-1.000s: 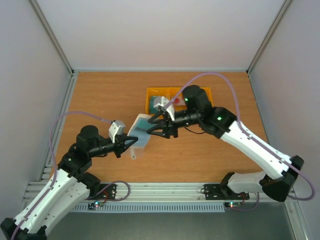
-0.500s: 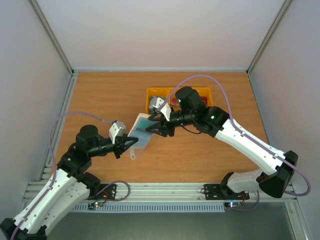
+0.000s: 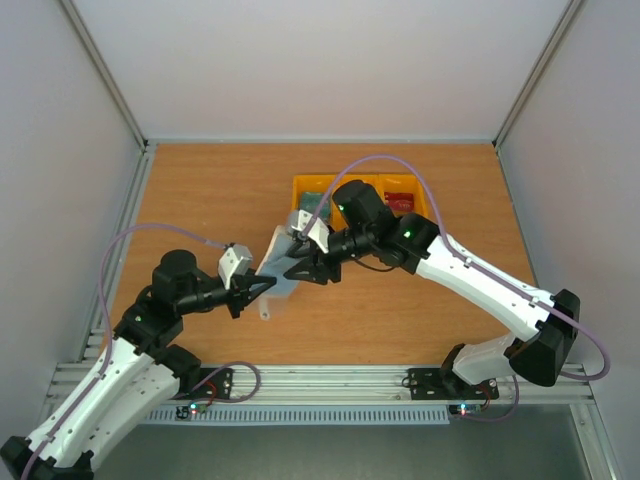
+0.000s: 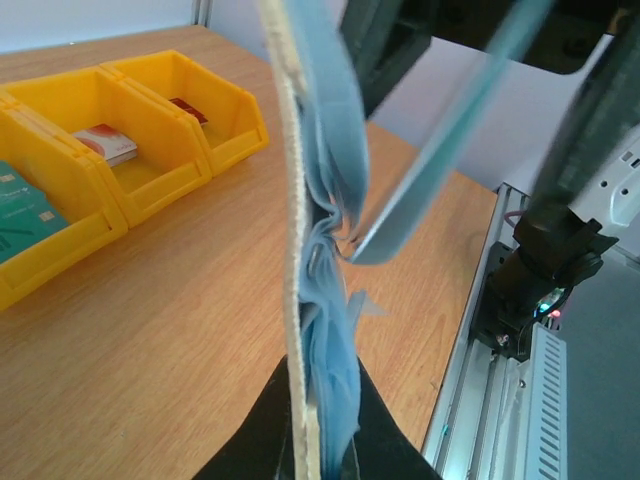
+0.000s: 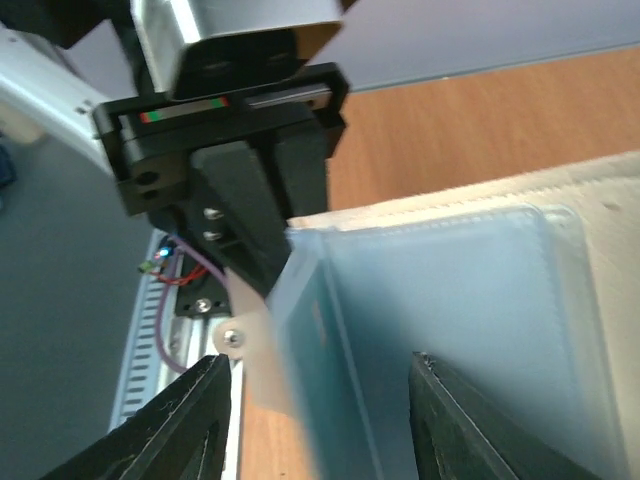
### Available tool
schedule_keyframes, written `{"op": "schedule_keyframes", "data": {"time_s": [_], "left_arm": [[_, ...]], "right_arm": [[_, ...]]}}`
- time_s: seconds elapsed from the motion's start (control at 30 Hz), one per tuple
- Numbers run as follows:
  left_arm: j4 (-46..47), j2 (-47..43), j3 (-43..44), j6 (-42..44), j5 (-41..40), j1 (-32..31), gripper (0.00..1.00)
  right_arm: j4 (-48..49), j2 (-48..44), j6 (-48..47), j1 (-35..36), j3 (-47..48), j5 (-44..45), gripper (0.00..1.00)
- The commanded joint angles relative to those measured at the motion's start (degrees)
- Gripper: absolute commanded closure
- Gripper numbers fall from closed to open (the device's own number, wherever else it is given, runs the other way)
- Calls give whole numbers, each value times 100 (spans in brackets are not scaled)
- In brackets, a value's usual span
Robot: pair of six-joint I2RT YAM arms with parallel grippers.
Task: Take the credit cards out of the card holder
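The card holder (image 3: 279, 268) is held up on edge above the table, cream outside (image 4: 293, 240), with blue-grey sleeves (image 4: 335, 150) fanned out. My left gripper (image 3: 260, 286) (image 4: 320, 388) is shut on its lower edge. My right gripper (image 3: 299, 267) (image 5: 320, 358) is open, one finger on each side of a translucent sleeve (image 5: 450, 300); a teal card (image 5: 335, 385) shows through it. In the yellow tray lie three credit cards: teal (image 4: 20, 210), pinkish red-and-white (image 4: 105, 143) and dark red (image 4: 190, 105).
The yellow three-compartment tray (image 3: 420, 190) (image 4: 160, 175) stands behind the right arm at the back of the table. An aluminium rail (image 3: 330, 385) runs along the near edge, and white walls close in both sides and the back.
The right arm has swung left and its open gripper has come in over the holder's sleeves. The left arm and the holder have stayed where they were.
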Motion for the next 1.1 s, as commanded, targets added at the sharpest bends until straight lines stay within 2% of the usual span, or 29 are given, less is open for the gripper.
{"op": "schedule_keyframes", "data": {"time_s": [0.0,0.13,0.37,0.57,0.7,0.77,0.87,1.07], "left_arm": [[296,-8,176,49,-106,10,100],[340,36,143,-278,-458,18,100],[585,32,31,-702,-389,44,100],[1076,-9,-103,-716,299,41,100],[1087,-152,-142,-203,841,40,100],[882,-292,-195,505,1114,42,100],[557,-357,-275,1457,961,40,100],[453,-298,-202,2061,1074,42,100]], "right_arm": [[-210,-34,-239,91,184,-779,50],[-517,-6,-256,87,240,-1281,51],[-452,-80,-106,91,66,-1171,52],[-385,192,93,108,152,-521,69],[-400,230,-41,109,188,-376,72],[-494,223,-189,109,309,-430,72],[-743,241,-327,109,571,-789,72],[-918,148,-465,109,611,-615,72]]}}
